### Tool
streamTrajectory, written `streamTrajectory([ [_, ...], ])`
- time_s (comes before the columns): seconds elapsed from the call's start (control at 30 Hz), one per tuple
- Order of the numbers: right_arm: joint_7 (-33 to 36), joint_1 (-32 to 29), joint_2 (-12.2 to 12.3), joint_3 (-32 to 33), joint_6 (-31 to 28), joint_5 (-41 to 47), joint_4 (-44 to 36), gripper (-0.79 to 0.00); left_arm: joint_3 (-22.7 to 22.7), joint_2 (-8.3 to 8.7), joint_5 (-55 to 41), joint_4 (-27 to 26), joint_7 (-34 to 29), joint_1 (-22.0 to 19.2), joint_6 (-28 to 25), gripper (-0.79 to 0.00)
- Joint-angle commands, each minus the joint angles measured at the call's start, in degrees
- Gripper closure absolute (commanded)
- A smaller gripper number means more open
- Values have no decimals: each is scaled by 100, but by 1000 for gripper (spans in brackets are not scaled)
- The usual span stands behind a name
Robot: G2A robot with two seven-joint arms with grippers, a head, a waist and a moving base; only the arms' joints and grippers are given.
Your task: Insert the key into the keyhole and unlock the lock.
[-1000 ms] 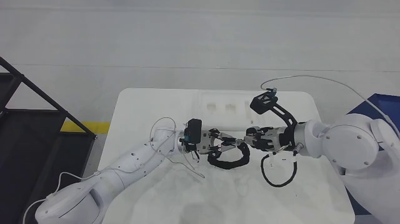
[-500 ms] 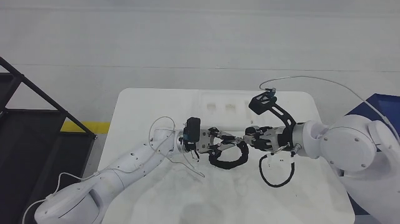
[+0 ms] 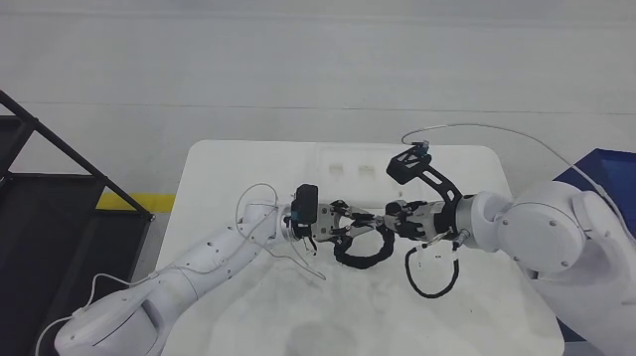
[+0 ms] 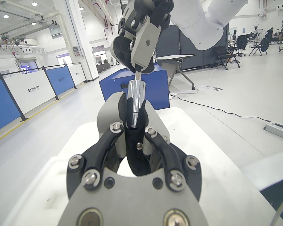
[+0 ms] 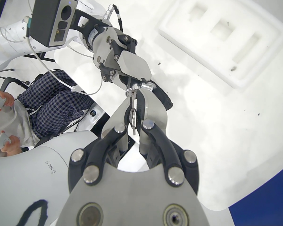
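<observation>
My left gripper [image 4: 132, 109] is shut on the lock's chrome cylinder [image 4: 135, 102], which is held above the table. The lock's black cable [image 3: 363, 250] hangs from it in a loop. My right gripper [image 5: 134, 105] is shut on the small metal key [image 5: 132, 104], whose ring sits between its fingers. The key's tip [image 4: 138, 75] meets the end face of the cylinder [image 5: 131, 92]. I cannot tell how deep it sits. In the top view the left gripper [image 3: 341, 223] and the right gripper [image 3: 386, 223] face each other tip to tip over the table's middle.
A white foam tray [image 3: 356, 168] with rectangular recesses lies on the white table [image 3: 224, 182] just behind the grippers. A thin black cable loop [image 3: 431, 276] hangs under the right arm's wrist. Blue cabinets stand beyond the table's right side.
The right arm has shifted a little to the left, closing on the left gripper. The black cable loop has moved slightly left with it. Both grips are unchanged.
</observation>
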Motion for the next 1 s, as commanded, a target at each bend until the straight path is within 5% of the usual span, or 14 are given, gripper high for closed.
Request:
streamTrajectory([
  [0.0, -24, 35, -11, -50, 13, 6, 21, 0, -6, -1, 1, -6, -8, 0, -8, 0],
  [0.43, -21, 259, -78, -335, -50, 93, 246, 0, -29, 5, 92, -30, -91, 16, -91, 0],
  [0.47, -22, 274, -84, -354, -51, 107, 261, -28, -33, 6, 85, -32, -98, 17, -98, 0],
  [0.53, -26, 310, -96, -387, -71, 162, 294, -631, -40, 7, 51, -45, -112, 26, -112, 0],
  [0.57, -38, 321, -100, -391, -91, 180, 300, -785, -42, 8, 40, -44, -119, 27, -119, 0],
  [0.77, -261, 396, -100, -279, -632, 250, 326, -785, -48, 18, -163, -42, -257, 50, -257, 0],
  [0.97, -350, 331, -22, -53, -1967, -62, 328, -785, -105, 75, -690, -83, -659, 49, -659, 0],
])
